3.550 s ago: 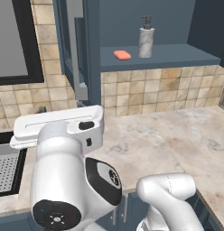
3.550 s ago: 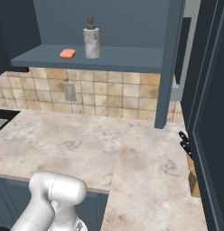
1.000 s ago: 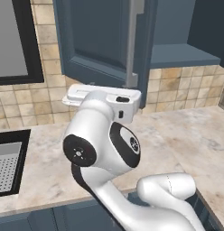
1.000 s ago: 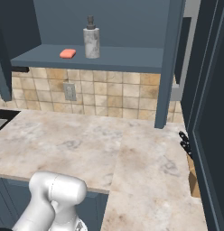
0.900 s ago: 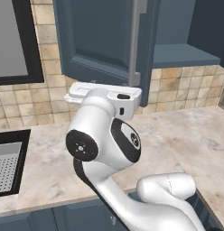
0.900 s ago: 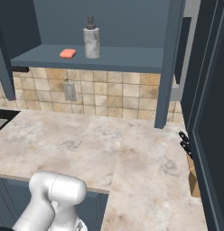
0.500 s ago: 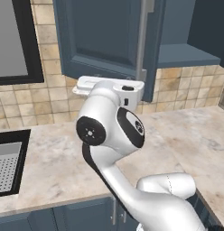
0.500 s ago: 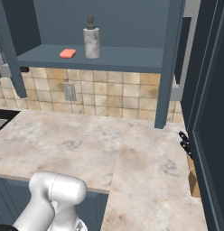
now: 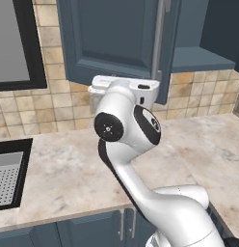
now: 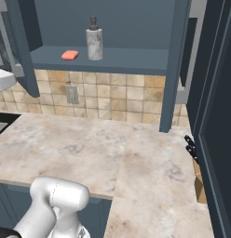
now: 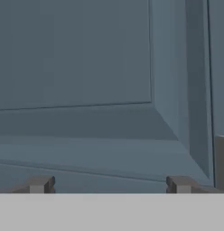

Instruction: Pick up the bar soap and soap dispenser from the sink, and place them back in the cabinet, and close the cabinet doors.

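With the soap point(image 10: 70, 55) and dispenser point(image 10: 94, 39) shelved at upper left, door-closing is in hand — the spread, empty gripper point(image 11: 109, 184) faces the left door point(image 9: 112, 38), which likely needs pushing shut.

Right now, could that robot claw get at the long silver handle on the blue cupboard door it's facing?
Probably yes. The gripper is open right against the cabinet door, nothing between them, and the handle runs just above the hand in the left base view. It would need to shift sideways first.

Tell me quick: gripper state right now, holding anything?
Gripper: open, jaws wide apart, holding nothing; it faces the panelled cabinet door up close.
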Controlling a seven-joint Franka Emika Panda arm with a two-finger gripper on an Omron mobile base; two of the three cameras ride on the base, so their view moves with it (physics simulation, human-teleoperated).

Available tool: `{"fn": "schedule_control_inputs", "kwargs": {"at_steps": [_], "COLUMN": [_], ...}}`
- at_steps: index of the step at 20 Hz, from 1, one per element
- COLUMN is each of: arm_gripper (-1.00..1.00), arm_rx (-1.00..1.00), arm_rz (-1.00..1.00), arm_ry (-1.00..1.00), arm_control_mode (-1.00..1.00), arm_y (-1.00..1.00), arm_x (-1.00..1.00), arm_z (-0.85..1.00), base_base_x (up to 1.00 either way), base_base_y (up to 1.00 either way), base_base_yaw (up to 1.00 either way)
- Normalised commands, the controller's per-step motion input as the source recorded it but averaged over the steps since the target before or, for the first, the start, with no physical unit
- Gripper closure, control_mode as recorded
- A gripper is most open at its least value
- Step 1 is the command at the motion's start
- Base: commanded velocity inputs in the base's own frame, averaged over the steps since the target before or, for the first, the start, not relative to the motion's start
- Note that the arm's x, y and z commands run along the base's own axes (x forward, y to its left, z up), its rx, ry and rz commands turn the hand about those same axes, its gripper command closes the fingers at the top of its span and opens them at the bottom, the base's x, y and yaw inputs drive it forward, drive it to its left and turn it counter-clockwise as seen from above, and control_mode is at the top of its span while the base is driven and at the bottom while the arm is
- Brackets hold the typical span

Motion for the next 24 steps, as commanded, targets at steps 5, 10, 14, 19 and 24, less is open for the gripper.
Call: {"fn": "schedule_control_inputs", "kwargs": {"at_steps": [5,10,14,19,24], "arm_gripper": [-1.0,-1.0,-1.0,-1.0,-1.0], "arm_rx": [0.0,0.0,0.0,0.0,0.0], "arm_rz": [0.0,0.0,0.0,0.0,0.0], "arm_ry": [0.0,0.0,0.0,0.0,0.0], "arm_control_mode": [-1.0,-1.0,-1.0,-1.0,-1.0], "arm_y": [-0.08,-0.08,-0.16,-0.27,-0.33], "arm_x": [0.33,0.34,0.48,0.46,0.4], "arm_z": [-0.04,0.0,-0.02,-0.07,-0.07], "base_base_x": [0.0,0.0,0.0,0.0,0.0], "base_base_y": [0.0,0.0,0.0,0.0,0.0], "base_base_yaw": [0.0,0.0,0.0,0.0,0.0]}}
